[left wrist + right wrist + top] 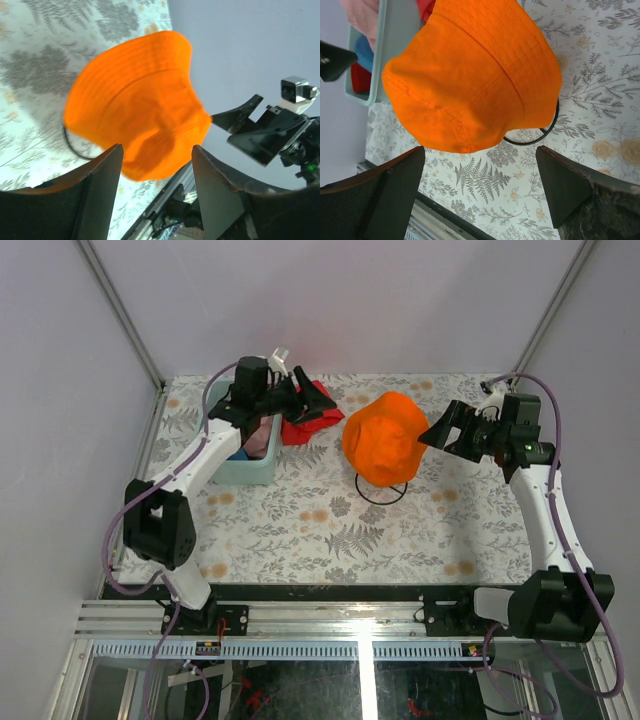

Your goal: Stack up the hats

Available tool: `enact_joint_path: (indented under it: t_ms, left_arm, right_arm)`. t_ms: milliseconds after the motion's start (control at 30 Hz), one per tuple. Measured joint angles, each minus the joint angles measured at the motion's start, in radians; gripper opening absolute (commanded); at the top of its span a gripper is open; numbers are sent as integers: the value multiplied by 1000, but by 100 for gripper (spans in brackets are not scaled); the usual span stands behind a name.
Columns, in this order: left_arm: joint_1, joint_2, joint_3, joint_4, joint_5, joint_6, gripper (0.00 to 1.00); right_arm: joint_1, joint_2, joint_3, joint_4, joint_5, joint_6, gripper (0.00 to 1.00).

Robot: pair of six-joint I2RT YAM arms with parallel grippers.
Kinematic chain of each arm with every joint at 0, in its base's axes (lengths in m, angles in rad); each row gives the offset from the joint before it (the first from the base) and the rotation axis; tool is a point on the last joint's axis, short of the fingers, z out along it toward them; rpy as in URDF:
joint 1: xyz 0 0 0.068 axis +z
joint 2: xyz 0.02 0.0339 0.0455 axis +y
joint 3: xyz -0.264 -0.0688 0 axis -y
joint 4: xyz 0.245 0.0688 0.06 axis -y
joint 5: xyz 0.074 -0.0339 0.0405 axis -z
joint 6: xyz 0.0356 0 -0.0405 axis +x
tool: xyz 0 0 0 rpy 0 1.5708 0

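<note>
The orange hat (385, 438) sits on the black wire stand (380, 492) in the middle of the table. It also shows in the left wrist view (135, 100) and the right wrist view (475, 75). My left gripper (297, 390) is open and empty, raised at the back left above the red cloth beside the teal bin (245, 475), its jaws (156, 147) facing the orange hat from a distance. My right gripper (438, 428) is open and empty just right of the orange hat, jaws (480, 150) wide apart. The bin holds the pink hat (262, 435), the blue hat (365, 52) and the red hat (360, 77).
A flat red cloth (310, 425) lies between the bin and the orange hat. The stand's ring (547, 132) rests on the fern-patterned tablecloth. Grey walls close the back and sides. A metal rail (350, 615) runs along the near edge.
</note>
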Motion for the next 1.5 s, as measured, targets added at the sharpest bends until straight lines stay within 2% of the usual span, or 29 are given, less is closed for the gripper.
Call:
enact_joint_path:
  t_ms: [133, 233, 300, 500, 700, 800, 867, 1033, 1367, 1500]
  left_arm:
    - [35, -118, -247, 100, -18, -12, 56]
    - [37, -109, -347, 171, -11, -9, 56]
    - [36, -82, -369, 214, 5, 0, 58]
    - [36, -28, -373, 397, 55, 54, 60]
    - [58, 19, -372, 586, 104, 64, 60]
    - [69, 66, -367, 671, 124, 52, 60]
    - [74, 103, -362, 716, 136, 37, 61]
    - [87, 154, -360, 771, 156, 1, 60]
    - [106, 156, -316, 798, 181, -3, 61]
    - [109, 164, -311, 812, 188, -3, 61]
  right_arm:
    - [-53, 43, -48, 109, -125, 30, 100]
    - [-108, 85, -115, 264, -251, 92, 98]
    - [-150, 109, -170, 392, -319, 146, 98]
    - [-275, 205, -370, 914, -456, 354, 91]
    - [-289, 436, -380, 1391, -533, 581, 85]
    - [-289, 597, -354, 1697, -558, 775, 83]
    - [-289, 705, -313, 1837, -564, 889, 84]
    - [-271, 801, -264, 1967, -576, 1007, 85]
    - [-169, 811, -240, 2053, -615, 1032, 86]
    - [-169, 824, -240, 2058, -615, 1029, 80]
